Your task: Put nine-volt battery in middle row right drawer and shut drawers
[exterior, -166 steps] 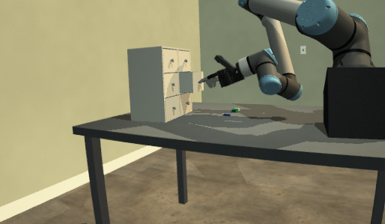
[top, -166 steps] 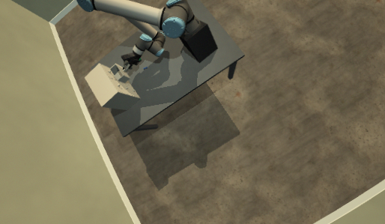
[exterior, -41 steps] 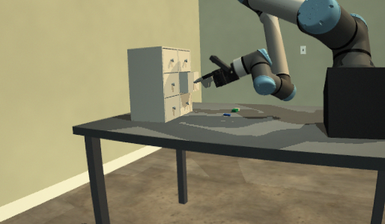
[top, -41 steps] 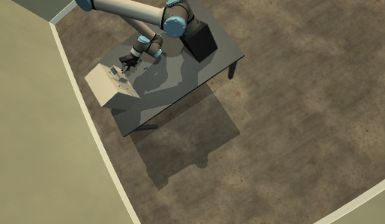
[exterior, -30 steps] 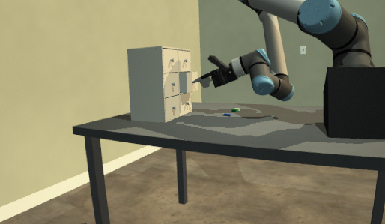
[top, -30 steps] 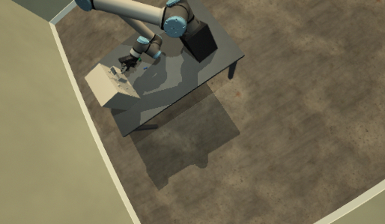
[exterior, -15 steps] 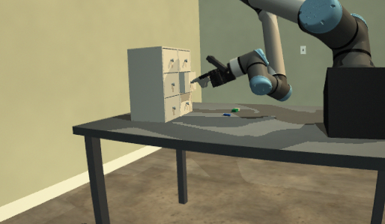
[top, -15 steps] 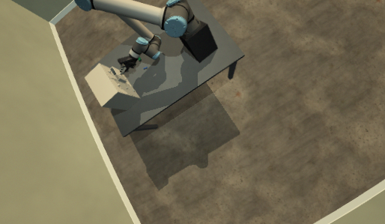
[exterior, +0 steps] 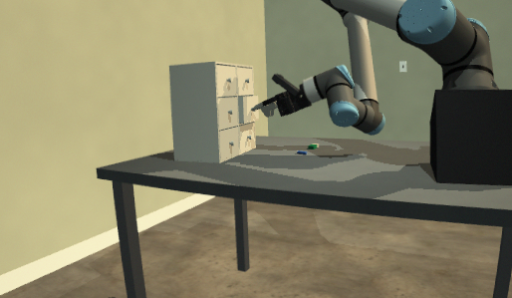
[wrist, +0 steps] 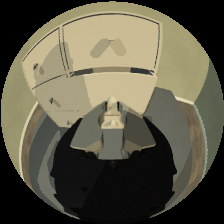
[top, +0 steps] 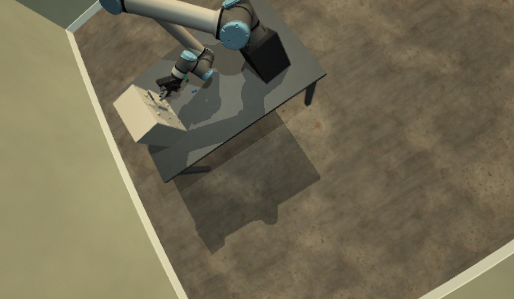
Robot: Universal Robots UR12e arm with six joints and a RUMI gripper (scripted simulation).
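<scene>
Your arm reaches from its black pedestal point(exterior: 470, 137) across the dark counter point(exterior: 279, 183) toward a cream chest point(exterior: 194, 112) of six small drawers, two per row. The pincer point(exterior: 262, 107) is level with the chest's middle row, its fingers pressed nearly together and pinching the handle point(wrist: 112, 107) of the right middle drawer point(exterior: 248, 109). That drawer stands pulled partway out from the chest front; the other five drawers sit flush. In the wrist view the open drawer's front panel fills the centre, with the drawer above it just behind. Two small objects lie on the counter, well clear of the chest front: a blue one point(exterior: 301, 152) and, just beyond it, a green one point(exterior: 313, 147). You cannot tell from these views which is the nine-volt battery.
</scene>
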